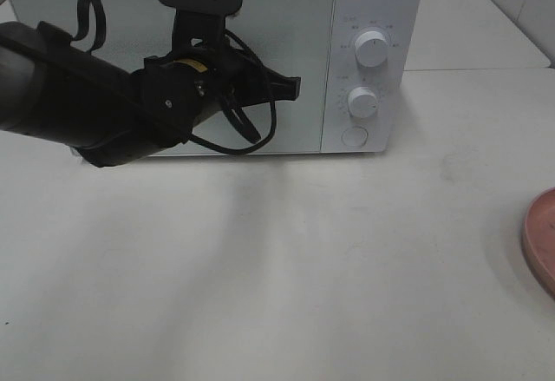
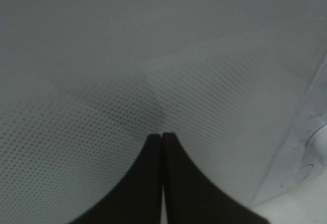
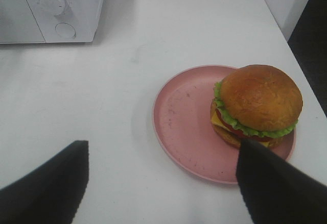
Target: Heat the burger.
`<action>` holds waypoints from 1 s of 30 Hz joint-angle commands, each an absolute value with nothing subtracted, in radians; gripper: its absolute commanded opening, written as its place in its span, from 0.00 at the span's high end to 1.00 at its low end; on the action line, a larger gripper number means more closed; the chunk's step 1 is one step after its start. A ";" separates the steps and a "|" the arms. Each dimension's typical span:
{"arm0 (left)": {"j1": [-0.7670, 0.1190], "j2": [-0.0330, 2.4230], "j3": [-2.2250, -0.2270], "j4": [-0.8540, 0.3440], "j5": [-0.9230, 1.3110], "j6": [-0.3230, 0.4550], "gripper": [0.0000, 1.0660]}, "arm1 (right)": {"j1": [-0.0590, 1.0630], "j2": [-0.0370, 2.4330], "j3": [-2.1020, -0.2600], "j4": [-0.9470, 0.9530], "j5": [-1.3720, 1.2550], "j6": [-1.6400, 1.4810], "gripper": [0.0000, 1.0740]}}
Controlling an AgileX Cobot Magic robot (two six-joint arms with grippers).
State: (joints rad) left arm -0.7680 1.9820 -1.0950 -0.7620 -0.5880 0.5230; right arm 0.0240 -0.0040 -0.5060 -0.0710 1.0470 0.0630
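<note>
Your left gripper [image 2: 162,137], fingers pressed together, faces the white microwave's dotted door [image 2: 127,81]; your right gripper [image 3: 161,183] spreads wide near the golden-bunned burger [image 3: 258,104].

Left fingers [image 2: 162,147] pressed together, right fingers [image 3: 66,178] spread wide

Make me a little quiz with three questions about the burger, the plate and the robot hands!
1. Where is the burger?
A. in the microwave
B. on the plate
C. on the bare table

2. What colour is the plate?
A. pink
B. blue
C. green

3. How is the left end effector?
A. wide open
B. shut
C. holding the burger

Answers:
1 B, it sits on the plate's far side from the microwave.
2 A, the rim and bare part are pink.
3 B, its fingertips meet, empty, before the dotted microwave door.
</note>
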 commanded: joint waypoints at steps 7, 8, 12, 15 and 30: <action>-0.861 1.882 -0.975 -0.782 -0.418 0.596 0.83 | 0.019 -0.032 -0.507 -0.069 1.038 0.052 0.29; -0.861 1.875 -0.967 -0.782 -0.380 0.596 0.72 | 0.019 -0.032 -0.507 -0.069 1.038 0.052 0.29; -0.856 1.834 -0.935 -0.784 -0.183 0.596 0.09 | 0.019 -0.032 -0.507 -0.069 1.038 0.052 0.29; -0.856 1.812 -0.934 -0.760 -0.058 0.611 0.07 | 0.019 -0.032 -0.507 -0.069 1.038 0.052 0.29; -0.806 1.629 -0.934 -0.179 0.745 0.354 0.08 | 0.019 -0.032 -0.507 -0.069 1.038 0.052 0.29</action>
